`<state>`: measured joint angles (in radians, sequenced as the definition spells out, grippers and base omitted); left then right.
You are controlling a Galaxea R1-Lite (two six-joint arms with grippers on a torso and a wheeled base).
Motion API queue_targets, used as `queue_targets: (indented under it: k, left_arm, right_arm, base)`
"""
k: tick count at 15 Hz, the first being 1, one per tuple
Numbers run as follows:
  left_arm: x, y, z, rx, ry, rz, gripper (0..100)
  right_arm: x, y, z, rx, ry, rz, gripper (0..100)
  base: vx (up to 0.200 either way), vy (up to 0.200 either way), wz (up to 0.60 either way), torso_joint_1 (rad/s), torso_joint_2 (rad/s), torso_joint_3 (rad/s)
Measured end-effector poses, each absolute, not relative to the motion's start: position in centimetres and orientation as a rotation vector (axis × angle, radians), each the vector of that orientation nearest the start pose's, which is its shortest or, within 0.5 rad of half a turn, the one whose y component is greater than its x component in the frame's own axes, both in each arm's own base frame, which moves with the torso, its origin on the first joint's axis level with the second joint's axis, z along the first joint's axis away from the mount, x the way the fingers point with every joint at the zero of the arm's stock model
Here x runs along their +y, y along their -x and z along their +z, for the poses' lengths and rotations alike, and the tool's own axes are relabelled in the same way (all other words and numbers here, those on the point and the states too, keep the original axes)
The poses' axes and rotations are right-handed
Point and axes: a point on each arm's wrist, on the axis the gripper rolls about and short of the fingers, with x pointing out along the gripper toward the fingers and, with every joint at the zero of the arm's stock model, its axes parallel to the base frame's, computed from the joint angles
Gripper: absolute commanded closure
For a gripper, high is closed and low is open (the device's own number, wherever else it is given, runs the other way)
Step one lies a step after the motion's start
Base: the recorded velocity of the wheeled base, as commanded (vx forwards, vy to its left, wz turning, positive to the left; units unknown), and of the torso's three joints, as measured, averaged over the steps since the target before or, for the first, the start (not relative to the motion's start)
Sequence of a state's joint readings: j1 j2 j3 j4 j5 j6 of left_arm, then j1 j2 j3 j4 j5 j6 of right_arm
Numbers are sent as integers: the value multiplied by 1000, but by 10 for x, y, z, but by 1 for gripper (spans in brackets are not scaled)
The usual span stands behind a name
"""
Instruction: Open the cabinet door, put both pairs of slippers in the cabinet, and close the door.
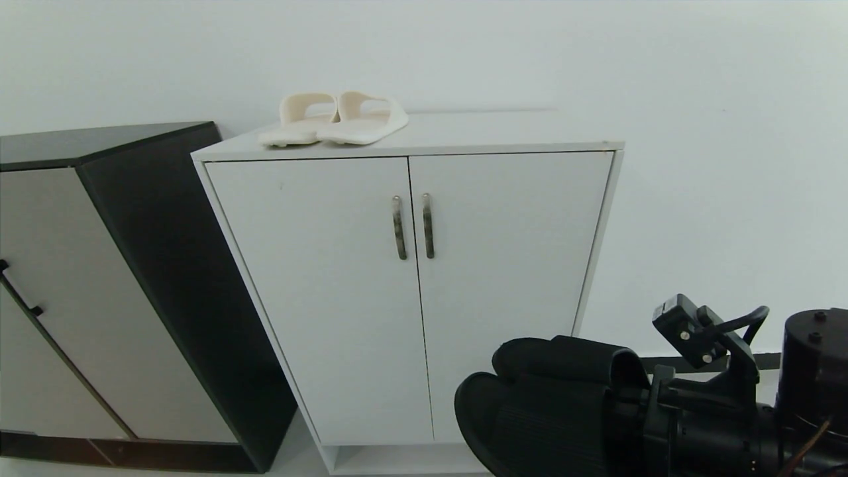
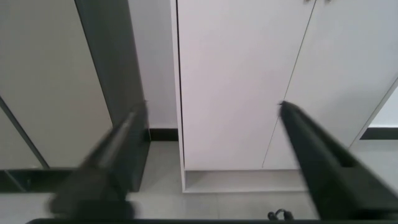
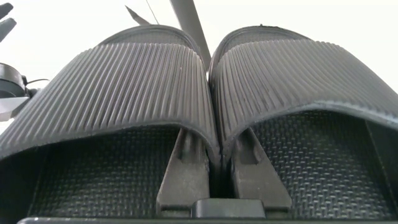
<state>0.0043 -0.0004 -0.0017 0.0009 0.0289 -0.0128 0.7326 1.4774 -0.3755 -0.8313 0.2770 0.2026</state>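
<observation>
- Head view: A pair of cream slippers (image 1: 334, 119) sits side by side on top of the white cabinet (image 1: 503, 138), upper centre of the frame, apparently parked there until there is room to stow it. Both doors (image 1: 318, 291) are closed, and their metal handles (image 1: 398, 227) stand just beside each other at the middle seam. The black slippers (image 1: 550, 391) are held low at lower right, probably to stay clear of the doors' swing. A dark cabinet (image 1: 152, 265) stands at left against a plain white wall (image 1: 695, 99).
- Left wrist view: The left hand (image 2: 211, 107) is released and empty, its fingers (image 2: 118, 146) spread wide. It faces the cabinet's lower doors above the pale floor (image 2: 217, 202), seemingly free to take a handle.
- Right wrist view: The right hand (image 3: 214, 168) is clenched on the black slippers. Its fingers (image 3: 183, 171) pinch the two adjoining inner edges, so the pair travels as one.
</observation>
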Motion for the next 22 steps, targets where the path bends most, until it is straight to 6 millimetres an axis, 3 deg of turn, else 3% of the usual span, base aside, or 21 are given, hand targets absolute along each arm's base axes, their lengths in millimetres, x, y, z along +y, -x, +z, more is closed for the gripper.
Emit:
queue_targets:
  k: [10,13,15,18,22]
  left_arm:
    - [1,24,79,-12,4,43,0]
    - [1,35,123,-122,5,36,0]
    - [-2,30,145,-92,-15,-90,0]
    - [-8,7,165,-32,-25,-349,0]
    - [-9,-33,195,-34,-53,-410,0]
  right_arm:
    - [149,-156,148,377,-118,971,100]
    - [149,-156,149,363,-122,973,100]
    - [149,-156,149,361,-117,974,100]
    - [148,-156,148,359,-109,975,100]
    - [149,-157,146,368,-106,973,100]
  base:
    - [0,0,0,-77,169,67]
    - [0,0,0,0,0,0]
    - [0,0,0,0,0,0]
    - [0,0,0,0,0,0]
    - [0,0,0,0,0,0]
